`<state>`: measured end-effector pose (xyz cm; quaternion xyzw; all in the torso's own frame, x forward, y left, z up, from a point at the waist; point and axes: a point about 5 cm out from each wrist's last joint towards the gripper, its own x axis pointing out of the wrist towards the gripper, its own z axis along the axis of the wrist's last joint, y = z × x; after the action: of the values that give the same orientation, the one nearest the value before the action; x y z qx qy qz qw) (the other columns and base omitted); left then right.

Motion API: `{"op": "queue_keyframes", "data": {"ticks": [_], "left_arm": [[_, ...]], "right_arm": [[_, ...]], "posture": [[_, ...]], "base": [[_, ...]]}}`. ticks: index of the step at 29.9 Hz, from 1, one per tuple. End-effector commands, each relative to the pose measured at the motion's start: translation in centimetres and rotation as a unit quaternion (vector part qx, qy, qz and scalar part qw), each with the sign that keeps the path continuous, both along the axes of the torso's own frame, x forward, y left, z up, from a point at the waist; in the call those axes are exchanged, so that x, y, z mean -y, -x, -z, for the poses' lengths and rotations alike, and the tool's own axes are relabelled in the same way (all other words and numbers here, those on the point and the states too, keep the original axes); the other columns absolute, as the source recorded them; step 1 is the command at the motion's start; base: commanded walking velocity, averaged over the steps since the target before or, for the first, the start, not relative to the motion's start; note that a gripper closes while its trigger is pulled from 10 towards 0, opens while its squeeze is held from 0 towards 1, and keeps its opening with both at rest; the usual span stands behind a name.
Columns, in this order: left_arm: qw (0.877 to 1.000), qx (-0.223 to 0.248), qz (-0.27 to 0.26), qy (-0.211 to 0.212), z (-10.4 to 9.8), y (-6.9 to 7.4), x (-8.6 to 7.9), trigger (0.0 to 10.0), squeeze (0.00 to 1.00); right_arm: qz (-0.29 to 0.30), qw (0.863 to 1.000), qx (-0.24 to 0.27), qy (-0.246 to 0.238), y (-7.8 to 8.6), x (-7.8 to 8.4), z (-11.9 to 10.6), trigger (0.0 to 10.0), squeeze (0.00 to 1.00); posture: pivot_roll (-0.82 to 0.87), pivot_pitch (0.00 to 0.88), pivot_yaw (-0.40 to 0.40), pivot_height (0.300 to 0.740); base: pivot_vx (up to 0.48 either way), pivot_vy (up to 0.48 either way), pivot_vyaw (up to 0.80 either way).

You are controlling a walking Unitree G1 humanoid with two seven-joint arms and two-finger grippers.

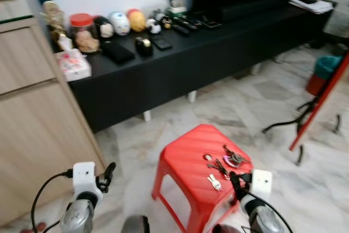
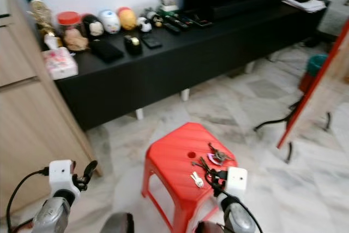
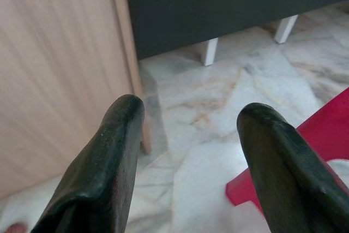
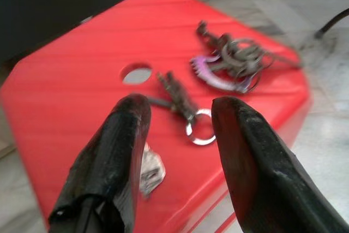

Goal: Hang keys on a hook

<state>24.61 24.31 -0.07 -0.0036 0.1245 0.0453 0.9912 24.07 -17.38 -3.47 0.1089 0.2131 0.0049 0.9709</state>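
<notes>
A red plastic stool (image 1: 185, 162) stands on the marble floor just in front of me. On its top lie a key bunch with a purple tag (image 4: 232, 61), a dark set of keys on a silver ring (image 4: 182, 105) and a small silver key (image 1: 214, 181). My right gripper (image 4: 177, 107) hovers open over the stool's near right corner, its fingers either side of the ringed keys and a little above them. Left of the stool, my left gripper (image 3: 188, 113) hangs open over the floor beside the wooden cabinet (image 1: 38, 124), holding nothing.
A long black low cabinet (image 1: 218, 58) runs along the back wall, carrying ornaments, jars and remotes. A red slanted bar (image 1: 322, 99), a black cable (image 1: 283, 125) and a teal bin (image 1: 326, 68) are at the right. Marble floor lies between stool and cabinet.
</notes>
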Motion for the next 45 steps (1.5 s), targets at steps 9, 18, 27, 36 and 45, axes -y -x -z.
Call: {"op": "queue_keyframes", "data": {"ticks": [9, 18, 27, 36, 45], "left_arm": [[0.992, 0.076, 0.103, 0.002, -3.1, -1.6, 2.5, 10.0, 0.0], [0.963, 0.045, 0.265, -0.029, -3.3, -0.5, 5.5, 10.0, 0.0], [0.963, 0.044, 0.267, -0.012, -3.4, 0.0, 7.1, 10.0, 0.0], [0.955, 0.042, 0.294, -0.006, -4.2, 1.0, 8.7, 10.0, 0.0], [0.955, 0.049, 0.293, -0.013, -5.9, 1.8, 8.5, 10.0, 0.0]], "right_arm": [[-0.074, 0.997, -0.036, 0.003, -0.6, -1.3, 0.2, 10.0, 0.0], [-0.101, 0.994, -0.051, 0.009, -0.9, -1.9, 0.2, 10.0, 0.0], [-0.118, 0.991, -0.06, 0.015, -1.1, -1.5, 0.1, 10.0, 0.0], [-0.135, 0.985, -0.1, 0.045, -0.4, -0.6, 0.8, 10.0, 0.0], [-0.121, 0.988, -0.087, 0.038, -0.7, -0.6, 0.5, 10.0, 0.0]], "posture": [[0.07, 0.0, -0.058, 0.617], [0.11, 0.0, -0.085, 0.617], [0.09, 0.039, -0.111, 0.617], [0.1, 0.097, -0.137, 0.617], [0.11, 0.174, -0.135, 0.617]], "base": [[0.0, 0.0, 0.0], [0.0, 0.0, 0.0], [0.0, 0.0, 0.0], [0.0, 0.0, 0.0], [0.0, 0.0, 0.0]]}}
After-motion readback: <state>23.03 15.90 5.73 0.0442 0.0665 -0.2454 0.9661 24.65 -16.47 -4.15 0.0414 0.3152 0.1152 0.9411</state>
